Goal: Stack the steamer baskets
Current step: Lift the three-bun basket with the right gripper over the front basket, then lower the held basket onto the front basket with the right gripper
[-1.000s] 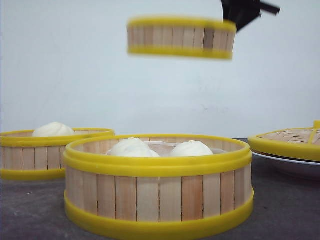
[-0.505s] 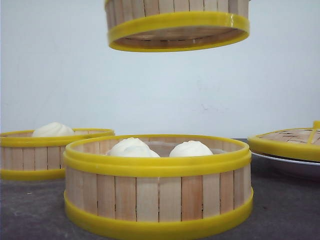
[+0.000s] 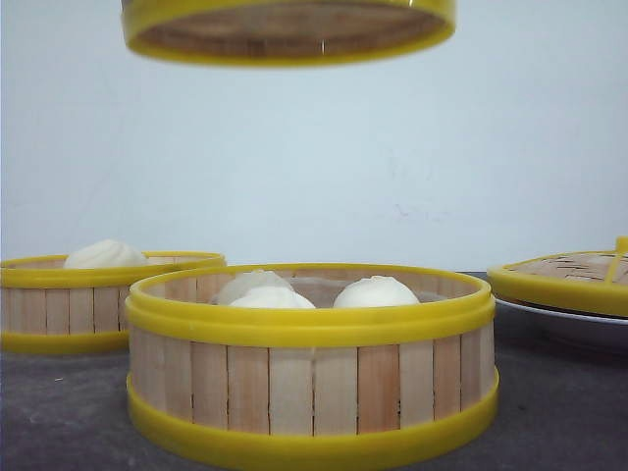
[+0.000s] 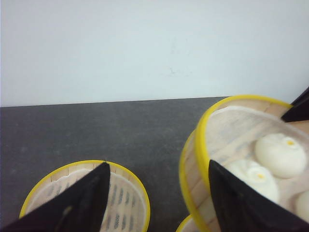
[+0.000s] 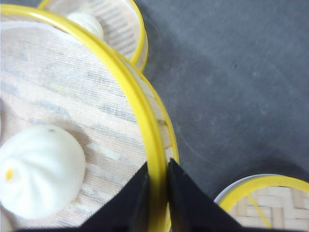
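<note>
steamer basket point(image 5: 72, 111) | rim pinched between right fingers point(image 5: 181, 198) | airborne

The black right gripper point(image 5: 157, 186) pinches the yellow rim of a round slatted steamer basket point(image 5: 140, 104) holding a white bun point(image 5: 41, 169).

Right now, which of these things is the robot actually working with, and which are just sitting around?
Part of the job:
- raised steamer basket, pinched at its rim by the right gripper
- middle steamer basket on the table
- left steamer basket on the table

Just lying about:
- woven lid
- white plate under it
- left gripper, open and holding nothing
</note>
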Available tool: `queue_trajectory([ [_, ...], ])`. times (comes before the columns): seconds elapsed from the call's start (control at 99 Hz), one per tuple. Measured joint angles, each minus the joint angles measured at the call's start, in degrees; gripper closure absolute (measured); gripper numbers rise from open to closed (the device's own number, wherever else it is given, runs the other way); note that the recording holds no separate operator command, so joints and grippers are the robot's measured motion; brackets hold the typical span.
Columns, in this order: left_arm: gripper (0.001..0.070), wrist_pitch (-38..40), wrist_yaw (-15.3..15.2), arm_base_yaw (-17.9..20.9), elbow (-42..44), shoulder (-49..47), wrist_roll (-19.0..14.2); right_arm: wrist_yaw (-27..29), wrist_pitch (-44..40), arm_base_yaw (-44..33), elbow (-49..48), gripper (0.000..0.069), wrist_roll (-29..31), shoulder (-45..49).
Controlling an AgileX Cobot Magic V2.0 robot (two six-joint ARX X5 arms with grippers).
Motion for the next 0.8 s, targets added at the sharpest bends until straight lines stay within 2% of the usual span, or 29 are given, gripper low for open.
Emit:
queue_trajectory([
  [0.566,0.0321,-1.6,1.0,0.0,0.0,0.0,-0.2,0.8,-0.9,4.2,0.0,0.0659,1.8,-20.8],
  [0.798,0.0321,-1.6,1.0,0.0,0.0,0.0,-0.2,1.4,-0.9,4.2,-1.9,0.0659,2.9,-22.4],
])
